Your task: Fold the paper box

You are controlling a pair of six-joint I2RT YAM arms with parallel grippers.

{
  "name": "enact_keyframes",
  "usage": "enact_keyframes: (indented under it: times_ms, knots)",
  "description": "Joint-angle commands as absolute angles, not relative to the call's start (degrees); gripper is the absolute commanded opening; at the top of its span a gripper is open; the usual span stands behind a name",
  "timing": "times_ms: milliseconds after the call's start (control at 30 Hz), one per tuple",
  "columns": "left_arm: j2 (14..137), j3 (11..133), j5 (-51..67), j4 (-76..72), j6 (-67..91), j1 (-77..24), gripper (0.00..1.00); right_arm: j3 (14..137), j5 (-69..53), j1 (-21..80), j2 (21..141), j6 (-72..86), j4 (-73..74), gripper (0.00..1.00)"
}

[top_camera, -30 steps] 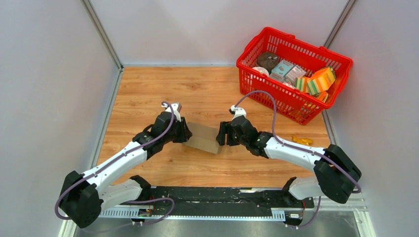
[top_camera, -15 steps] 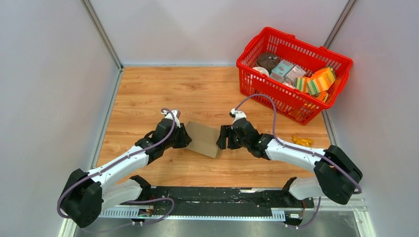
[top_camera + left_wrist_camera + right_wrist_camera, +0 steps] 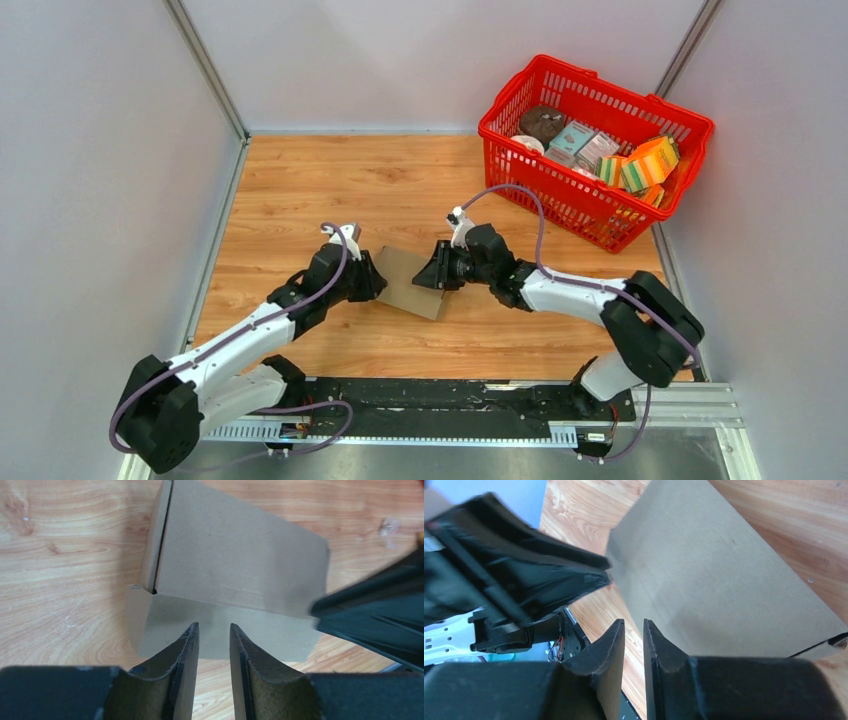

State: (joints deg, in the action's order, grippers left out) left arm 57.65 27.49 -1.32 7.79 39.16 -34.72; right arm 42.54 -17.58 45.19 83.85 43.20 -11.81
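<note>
We're seeing the R gripper (image 3: 428, 277) swinging in over the paper box (image 3: 408, 285), its jaws narrowing from wide to a slit. Can't tell yet if they're nipping the edge. The L gripper (image 3: 377, 283) is sitting at the box's side away from the red basket (image 3: 565, 205), jaws slightly apart, gripping nothing. The box is lying near-left of that basket, well apart. We're guessing a fold is starting. No writing on the cardboard; the basket's pkgs (image 3: 640, 165) are too small to read.
</note>
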Motion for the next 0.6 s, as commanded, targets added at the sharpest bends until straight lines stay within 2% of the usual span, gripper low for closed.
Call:
enact_keyframes:
  times_ms: [0, 133, 333, 433, 567]
  knots:
    - [52.8, 31.5, 1.9, 9.7, 38.5, -34.5, 0.39, 38.8, -27.3, 43.1, 90.3, 49.2, -28.8, 0.19]
    - [54.2, 36.5, 3.6, 11.2, 36.6, -34.0, 0.43, 35.7, -28.6, 42.2, 95.1, 50.5, -36.5, 0.15]
    - [60.8, 33.4, 3.8, 5.5, 38.3, -32.3, 0.38, 33.4, -32.2, 40.5, 98.3, 53.6, -44.5, 0.13]
    - [63.4, 30.5, 3.8, 2.0, 39.2, -31.3, 0.37, 33.7, -31.6, 40.5, 95.9, 51.8, -40.4, 0.13]
    - [64.6, 29.1, 3.1, 1.2, 38.6, -30.8, 0.36, 33.7, -27.4, 40.2, 88.2, 46.8, -30.3, 0.2]
